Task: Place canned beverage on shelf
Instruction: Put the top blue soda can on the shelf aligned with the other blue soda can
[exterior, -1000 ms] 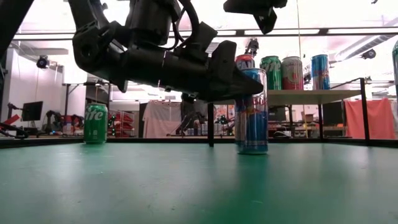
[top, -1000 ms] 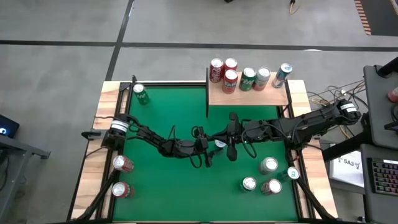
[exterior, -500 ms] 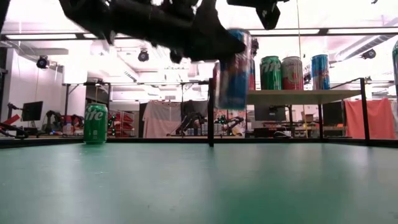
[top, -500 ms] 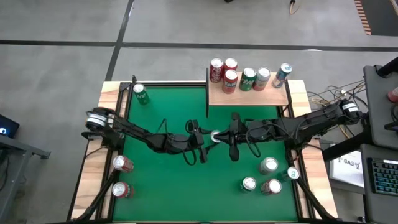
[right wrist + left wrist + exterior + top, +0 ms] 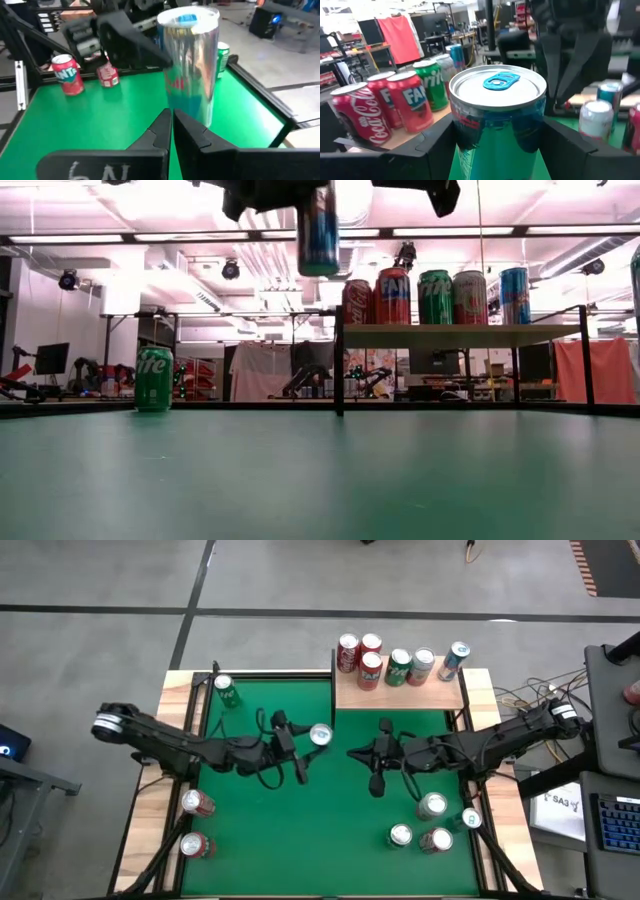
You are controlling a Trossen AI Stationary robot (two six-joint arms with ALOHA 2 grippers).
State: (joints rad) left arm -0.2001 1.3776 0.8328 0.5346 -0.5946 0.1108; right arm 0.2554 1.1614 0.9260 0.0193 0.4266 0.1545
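Carrying step: left gripper point(image 5: 312, 739) grasps the blue can point(image 5: 321, 734) aloft. Right gripper point(image 5: 352, 753) waits, clenched. Next, hand it over to the right gripper.

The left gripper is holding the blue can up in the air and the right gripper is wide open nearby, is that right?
Not quite. The left gripper does hold the blue can off the table, but the right gripper is shut, as the right wrist view shows.

A tall blue can point(image 5: 318, 230) hangs high above the green table point(image 5: 320, 480), gripped at its top by the left gripper point(image 5: 285, 192). Right of it, the shelf point(image 5: 460, 333) carries six upright cans. Far left, a green can point(image 5: 154, 379) stands on the table.
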